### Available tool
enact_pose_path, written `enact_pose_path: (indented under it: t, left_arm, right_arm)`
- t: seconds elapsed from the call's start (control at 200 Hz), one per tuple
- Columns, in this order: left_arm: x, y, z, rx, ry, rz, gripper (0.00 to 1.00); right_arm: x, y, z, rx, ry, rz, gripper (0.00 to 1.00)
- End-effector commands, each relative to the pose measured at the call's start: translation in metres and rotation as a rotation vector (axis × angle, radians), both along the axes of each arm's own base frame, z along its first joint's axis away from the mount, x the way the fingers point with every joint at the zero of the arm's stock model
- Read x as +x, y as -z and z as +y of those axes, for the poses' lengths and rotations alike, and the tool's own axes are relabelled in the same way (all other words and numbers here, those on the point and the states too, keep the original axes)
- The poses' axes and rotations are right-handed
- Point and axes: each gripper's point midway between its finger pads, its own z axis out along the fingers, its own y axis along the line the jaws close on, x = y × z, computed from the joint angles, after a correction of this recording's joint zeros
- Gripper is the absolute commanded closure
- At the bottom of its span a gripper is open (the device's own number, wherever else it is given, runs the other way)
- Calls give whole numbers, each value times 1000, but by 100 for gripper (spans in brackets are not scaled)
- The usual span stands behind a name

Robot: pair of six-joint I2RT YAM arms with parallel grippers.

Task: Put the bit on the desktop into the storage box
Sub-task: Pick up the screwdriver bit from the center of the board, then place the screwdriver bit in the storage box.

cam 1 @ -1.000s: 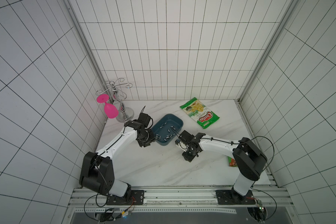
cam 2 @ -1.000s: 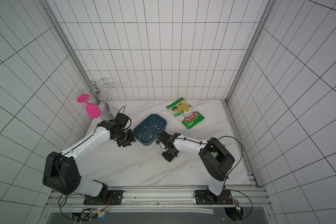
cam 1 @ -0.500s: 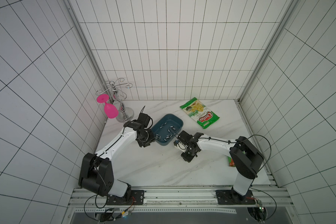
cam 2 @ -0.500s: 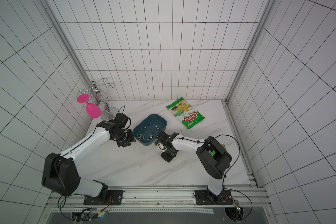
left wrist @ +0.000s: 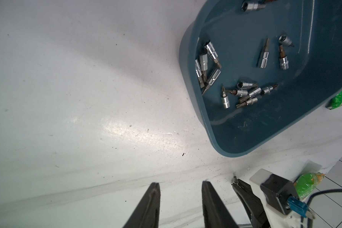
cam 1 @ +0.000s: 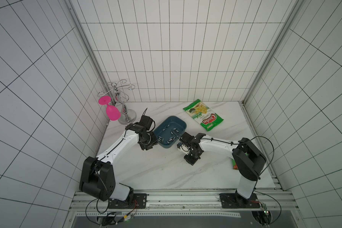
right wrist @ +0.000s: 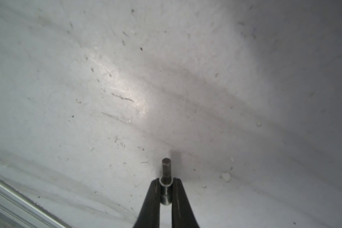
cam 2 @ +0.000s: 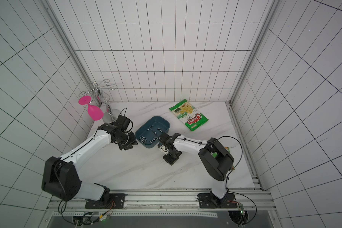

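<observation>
The right jaws are pressed together on a small metal bit, pinching its thick end so the hex shank sticks out past their tips. The bit hangs low over the white bench, just beside the blue storage box; whether it touches the bench cannot be told. The left jaws stand spread with nothing between them, over bare bench by the box's opposite side. Many loose bits lie inside the box. A green chips bag lies farther back.
</observation>
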Motion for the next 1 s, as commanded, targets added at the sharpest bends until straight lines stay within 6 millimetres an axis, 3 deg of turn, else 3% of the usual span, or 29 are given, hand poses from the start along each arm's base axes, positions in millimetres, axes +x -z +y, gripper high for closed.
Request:
enact_pose_path:
  t: [0.0, 0.12, 0.18, 0.36, 0.5, 0.665, 0.825, 0.995]
  left_arm:
    - [-2, -1, 3, 1, -3, -16, 61]
    - [-4, 1, 2, -3, -2, -9, 61]
    - [-6, 1, 2, -6, -3, -6, 61]
    - [-9, 1, 2, -16, -7, -3, 61]
    - [-11, 1, 2, -22, -10, -2, 61]
    - [-13, 2, 0, -31, -5, 3, 61]
    - [-14, 4, 0, -31, -5, 8, 61]
    - [-15, 6, 0, -32, -6, 11, 61]
  right_arm:
    - [22, -56, 12, 76, 65, -104, 100]
    - [53, -100, 31, 148, 89, -214, 100]
    - [70, -112, 40, 166, 94, -259, 100]
    - [120, -126, 83, 229, 67, -289, 100]
    - [150, -106, 111, 246, 52, -266, 100]
    - [169, -71, 139, 264, 49, -233, 100]
    - [172, -33, 149, 246, 45, -177, 100]
    - [171, -12, 149, 225, 47, -154, 100]
